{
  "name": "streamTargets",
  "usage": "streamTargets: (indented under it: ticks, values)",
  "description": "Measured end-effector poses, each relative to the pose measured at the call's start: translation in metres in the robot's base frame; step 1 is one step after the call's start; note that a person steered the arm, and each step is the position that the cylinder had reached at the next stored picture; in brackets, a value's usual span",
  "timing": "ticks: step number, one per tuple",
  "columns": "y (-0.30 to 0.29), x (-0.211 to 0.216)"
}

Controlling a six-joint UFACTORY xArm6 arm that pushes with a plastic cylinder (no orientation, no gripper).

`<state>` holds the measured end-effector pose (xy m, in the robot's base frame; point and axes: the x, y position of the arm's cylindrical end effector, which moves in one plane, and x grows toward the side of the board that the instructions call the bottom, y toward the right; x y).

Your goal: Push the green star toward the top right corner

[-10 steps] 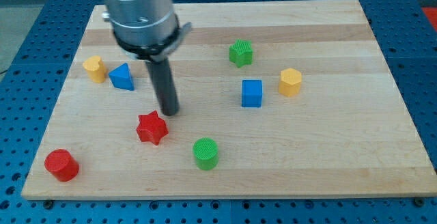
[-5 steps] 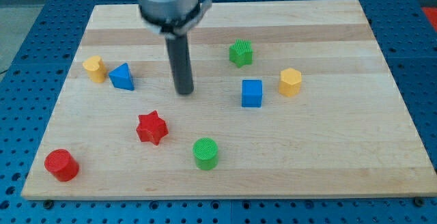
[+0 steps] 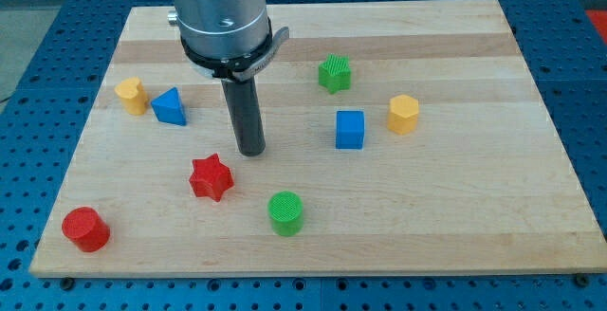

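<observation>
The green star (image 3: 334,73) lies on the wooden board (image 3: 455,188), right of centre in the upper half. My tip (image 3: 251,151) rests on the board to the star's lower left, well apart from it. The tip stands just above and right of the red star (image 3: 211,177) and touches no block.
A blue cube (image 3: 350,129) and a yellow hexagon (image 3: 403,114) lie below and right of the green star. A blue triangle (image 3: 170,106) and a yellow block (image 3: 131,94) sit at the left. A green cylinder (image 3: 285,213) and a red cylinder (image 3: 85,229) are near the bottom.
My tip first moved up and right from beside the red star, then came back down slightly. No block has moved.
</observation>
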<state>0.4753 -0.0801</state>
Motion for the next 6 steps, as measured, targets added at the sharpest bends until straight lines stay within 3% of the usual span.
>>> streamTargets:
  ticks: [3, 5, 6]
  values:
    - [0.061, -0.081]
    - [0.071, -0.099]
    - [0.130, -0.127]
